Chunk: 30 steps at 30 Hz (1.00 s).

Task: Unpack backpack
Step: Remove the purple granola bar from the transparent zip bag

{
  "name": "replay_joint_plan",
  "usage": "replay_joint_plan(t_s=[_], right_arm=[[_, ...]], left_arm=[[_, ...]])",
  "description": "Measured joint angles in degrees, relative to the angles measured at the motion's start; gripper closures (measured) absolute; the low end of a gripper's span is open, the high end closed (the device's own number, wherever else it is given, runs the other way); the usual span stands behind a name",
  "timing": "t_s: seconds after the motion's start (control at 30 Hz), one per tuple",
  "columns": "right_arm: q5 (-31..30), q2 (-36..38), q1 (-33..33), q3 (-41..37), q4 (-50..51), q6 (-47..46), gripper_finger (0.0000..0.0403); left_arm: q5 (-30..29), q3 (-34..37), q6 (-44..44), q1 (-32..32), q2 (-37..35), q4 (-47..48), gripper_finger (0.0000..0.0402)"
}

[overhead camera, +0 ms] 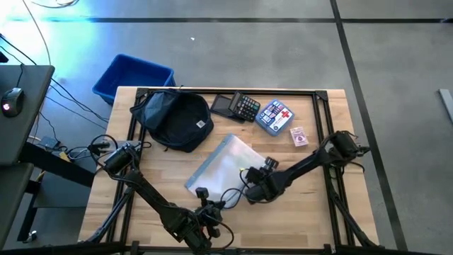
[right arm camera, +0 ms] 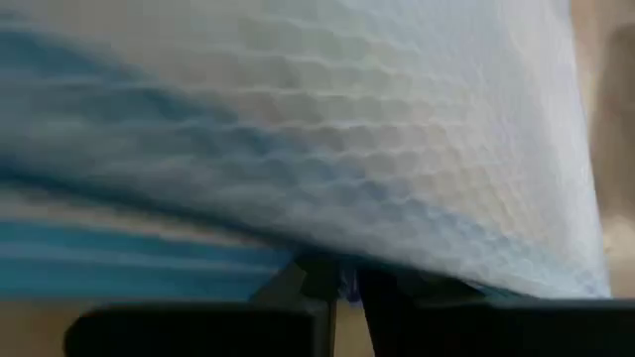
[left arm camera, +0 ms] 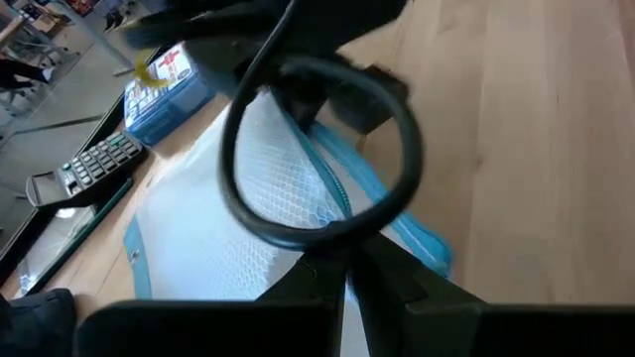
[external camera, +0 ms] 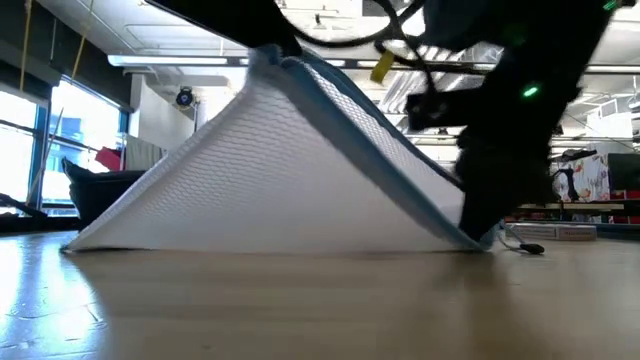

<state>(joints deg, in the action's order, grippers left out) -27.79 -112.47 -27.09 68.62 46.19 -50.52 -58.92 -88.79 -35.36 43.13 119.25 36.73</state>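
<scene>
The dark navy backpack (overhead camera: 175, 119) lies on the table's far left part, touched by no gripper. A white mesh pouch (overhead camera: 226, 164) with blue trim stands at the table's middle, raised like a tent (external camera: 280, 180). My left gripper (overhead camera: 203, 193) is shut at the pouch's near-left end, also seen in the left wrist view (left arm camera: 342, 270). My right gripper (overhead camera: 256, 188) is shut at the pouch's near-right edge, its fingers (right arm camera: 342, 286) right under the mesh. My left gripper pinches the pouch's blue-trimmed edge (left arm camera: 332, 236) between its two shut fingers, coming slanting down from the table's near side. That part is lifted into a peak (external camera: 270, 58), while the pouch's lower edge (external camera: 250, 246) rests on the table. My right gripper reaches low into the pouch's open mouth, fingers slanting steeply down. A small bluish bit shows between the fingertips; what it is, I cannot tell. This end of the pouch (external camera: 478, 236) sits at the table top.
Along the far edge lie a calculator with a dark case (overhead camera: 239, 106), a blue pouch with a red cross (overhead camera: 274, 115) and a small card box (overhead camera: 299, 137). A bright-blue bin (overhead camera: 133, 76) stands off the table's far left corner. Bare wood lies near and right.
</scene>
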Motion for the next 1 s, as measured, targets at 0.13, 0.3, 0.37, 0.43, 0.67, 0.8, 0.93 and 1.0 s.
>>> replay_joint_plan(t_s=[0.13, 0.3, 0.37, 0.43, 0.67, 0.8, 0.93, 1.0], right_arm=[[2.95, 1.58, -4.08, 1.52, 0.45, 1.43, 0.04], [7.92, 3.2, -9.81, 4.29, 1.03, 4.5, 0.0402], [8.85, 4.07, -11.85, 5.47, 2.33, 3.84, 0.0402], [9.29, 4.88, -13.78, 6.46, 5.4, 1.03, 0.0403], [8.98, 9.32, -20.15, 7.45, 22.08, -20.72, 0.0403], [8.4, 10.92, -21.58, 7.45, 37.65, -40.0, 0.0403], [4.67, 12.84, -19.0, 3.76, 42.15, -46.16, 0.0403], [3.85, 16.19, -15.59, -1.49, 40.1, -44.88, 0.0403]], left_arm=[[-0.04, -0.02, -1.08, -0.28, 0.01, 0.99, 0.0402], [-0.08, -0.04, -3.08, -0.83, 0.0, 1.9, 0.0402], [-0.07, -0.04, -3.65, -0.9, -0.01, 2.55, 0.0402], [-0.06, -0.04, -4.33, -1.05, -0.01, 3.09, 0.0402], [0.01, -0.04, -5.06, -1.11, 0.01, 3.77, 0.0402], [0.01, -0.04, -5.06, -1.11, -0.01, 3.97, 0.0402], [0.09, -0.04, -5.04, -1.11, -0.01, 3.95, 0.0402], [0.13, -0.04, -5.04, -1.11, -0.01, 3.96, 0.0402]])
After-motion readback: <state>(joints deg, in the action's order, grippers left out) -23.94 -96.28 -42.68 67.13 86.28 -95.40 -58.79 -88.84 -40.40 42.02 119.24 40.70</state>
